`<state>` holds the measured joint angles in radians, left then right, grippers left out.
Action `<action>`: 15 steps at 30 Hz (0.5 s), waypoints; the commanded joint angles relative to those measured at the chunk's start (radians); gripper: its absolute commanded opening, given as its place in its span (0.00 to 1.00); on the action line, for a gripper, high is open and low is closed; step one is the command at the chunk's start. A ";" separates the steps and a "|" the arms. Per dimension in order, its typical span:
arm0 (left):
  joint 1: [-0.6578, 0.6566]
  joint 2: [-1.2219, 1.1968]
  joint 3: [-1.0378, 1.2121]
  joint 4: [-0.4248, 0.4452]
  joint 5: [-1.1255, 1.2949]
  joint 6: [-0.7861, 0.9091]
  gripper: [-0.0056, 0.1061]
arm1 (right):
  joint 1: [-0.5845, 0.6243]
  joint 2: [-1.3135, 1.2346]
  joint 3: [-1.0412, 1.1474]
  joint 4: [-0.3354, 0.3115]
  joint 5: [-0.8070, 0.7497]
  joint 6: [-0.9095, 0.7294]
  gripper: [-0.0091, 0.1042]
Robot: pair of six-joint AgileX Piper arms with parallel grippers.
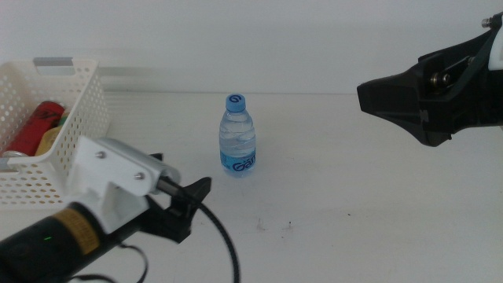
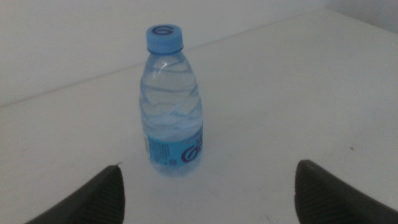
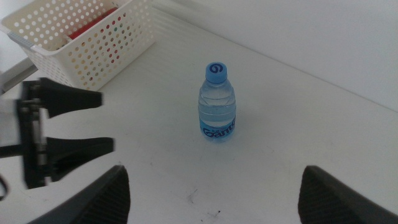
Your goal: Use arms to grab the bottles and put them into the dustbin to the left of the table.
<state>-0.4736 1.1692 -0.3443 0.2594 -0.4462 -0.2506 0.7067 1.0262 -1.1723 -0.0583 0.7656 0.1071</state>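
The clear water bottle (image 1: 237, 135) with blue cap and label stands upright mid-table. It shows in the left wrist view (image 2: 172, 102) and the right wrist view (image 3: 217, 102). My left gripper (image 1: 196, 196) is open, well above the table in front of and left of the bottle, apart from it; its jaws frame the bottle (image 2: 210, 167). It also shows in the right wrist view (image 3: 102, 121). My right gripper (image 1: 369, 98) is open and empty, raised to the right of the bottle (image 3: 214, 171). The white dustbin (image 1: 78, 118) holds the red can (image 1: 43, 124) and something yellow (image 1: 51, 141).
The dustbin stands at the table's left edge, close behind the left arm, and shows in the right wrist view (image 3: 93, 53). A black cable (image 1: 224, 236) trails from the left arm over the table's front. A few dark specks (image 1: 275, 226) mark the white tabletop.
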 commanded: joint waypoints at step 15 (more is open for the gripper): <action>0.096 0.719 -0.305 0.049 -0.475 0.008 0.89 | 0.001 -0.004 -0.008 -0.005 -0.010 -0.002 0.85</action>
<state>-0.3803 1.8579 -0.6137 0.2999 -0.8985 -0.2233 0.7067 1.0262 -1.1723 -0.0583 0.7656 0.1071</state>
